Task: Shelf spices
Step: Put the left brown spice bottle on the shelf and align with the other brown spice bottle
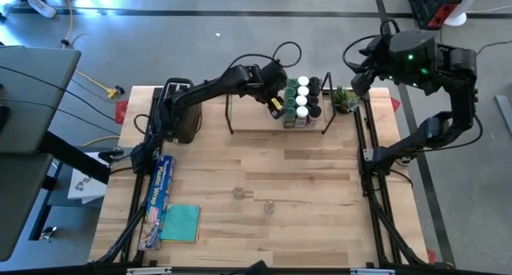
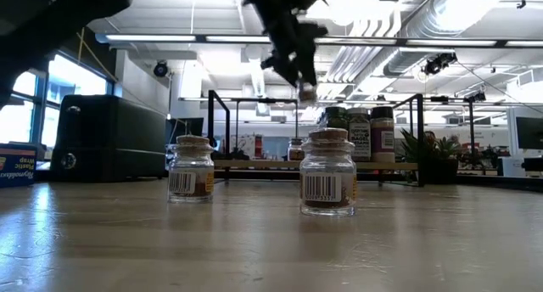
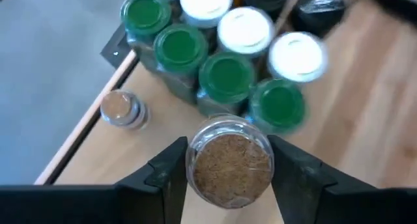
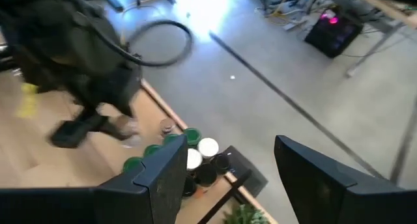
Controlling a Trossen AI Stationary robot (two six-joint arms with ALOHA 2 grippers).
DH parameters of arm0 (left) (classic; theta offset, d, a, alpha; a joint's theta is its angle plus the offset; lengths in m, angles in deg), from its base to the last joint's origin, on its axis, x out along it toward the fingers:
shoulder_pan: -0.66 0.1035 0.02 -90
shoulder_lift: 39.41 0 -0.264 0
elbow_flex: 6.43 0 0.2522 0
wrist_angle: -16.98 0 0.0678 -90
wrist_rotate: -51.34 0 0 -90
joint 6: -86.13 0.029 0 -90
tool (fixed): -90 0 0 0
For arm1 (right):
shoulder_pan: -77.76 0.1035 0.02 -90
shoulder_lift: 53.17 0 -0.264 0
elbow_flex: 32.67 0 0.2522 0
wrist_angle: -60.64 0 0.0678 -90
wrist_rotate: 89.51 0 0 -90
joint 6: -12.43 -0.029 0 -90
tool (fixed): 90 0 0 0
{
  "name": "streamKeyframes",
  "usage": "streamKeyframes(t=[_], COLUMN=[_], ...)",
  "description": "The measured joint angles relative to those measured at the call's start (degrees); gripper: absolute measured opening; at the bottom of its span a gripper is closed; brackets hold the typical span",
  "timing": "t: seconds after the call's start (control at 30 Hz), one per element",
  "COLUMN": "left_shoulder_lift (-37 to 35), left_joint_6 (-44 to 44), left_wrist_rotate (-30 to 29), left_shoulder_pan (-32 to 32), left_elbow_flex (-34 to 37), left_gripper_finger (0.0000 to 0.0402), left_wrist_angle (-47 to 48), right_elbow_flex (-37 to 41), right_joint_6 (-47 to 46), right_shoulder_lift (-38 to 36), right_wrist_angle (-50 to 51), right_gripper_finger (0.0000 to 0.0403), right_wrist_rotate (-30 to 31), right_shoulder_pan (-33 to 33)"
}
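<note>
My left gripper [image 1: 277,105] reaches over the shelf [image 1: 256,125], a light wooden board between black end frames, and is shut on a clear glass jar with a cork top [image 3: 228,164]. Beside it on the shelf stands a cluster of green- and white-lidded spice jars [image 1: 302,100], and a small cork jar [image 3: 121,109] stands apart near the board's edge. Two more cork-topped glass jars [image 2: 191,168] [image 2: 327,172] stand on the table, nearer the front. My right gripper [image 4: 228,149] is open, raised off the table's far right corner. My left gripper pinches the cork-topped jar between its two fingers [image 3: 171,165], one on each side of the glass body just below the cork [image 3: 195,160]. The fingers slant down from above. The jar sits upright and is lifted clear above the shelf board, next to the lidded jars.
A black-and-silver toaster [image 1: 181,113] stands left of the shelf, and a small green plant [image 1: 345,99] stands at its right end. A plastic-wrap box [image 1: 158,200] and a teal pad [image 1: 182,223] lie at the near left. The bare wood [image 1: 312,179] mid-table holds only the two jars.
</note>
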Motion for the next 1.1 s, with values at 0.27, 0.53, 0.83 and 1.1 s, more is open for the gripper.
streamKeyframes(t=[0.27,0.53,0.83,1.1], left_shoulder_lift=[1.8,6.7,9.4,9.2], left_joint_6=[5.4,9.9,14.5,14.5], left_wrist_rotate=[1.3,4.0,4.1,4.7], left_shoulder_pan=[2.9,5.2,5.9,5.9], left_elbow_flex=[1.0,1.1,1.1,1.0], left_gripper_finger=[0.0169,0.0172,0.0207,0.0228], left_wrist_angle=[2.2,0.0,-1.1,-3.4], right_elbow_flex=[0.0,0.0,0.0,0.0], right_joint_6=[-1.8,-6.2,-9.9,-10.5], right_shoulder_lift=[0.1,0.1,0.1,0.1], right_wrist_angle=[-1.2,-1.3,-1.3,-1.3], right_gripper_finger=[0.0224,0.0224,0.0224,0.0224], right_wrist_rotate=[2.5,4.5,4.4,4.2], right_shoulder_pan=[0.0,0.0,0.0,0.0])
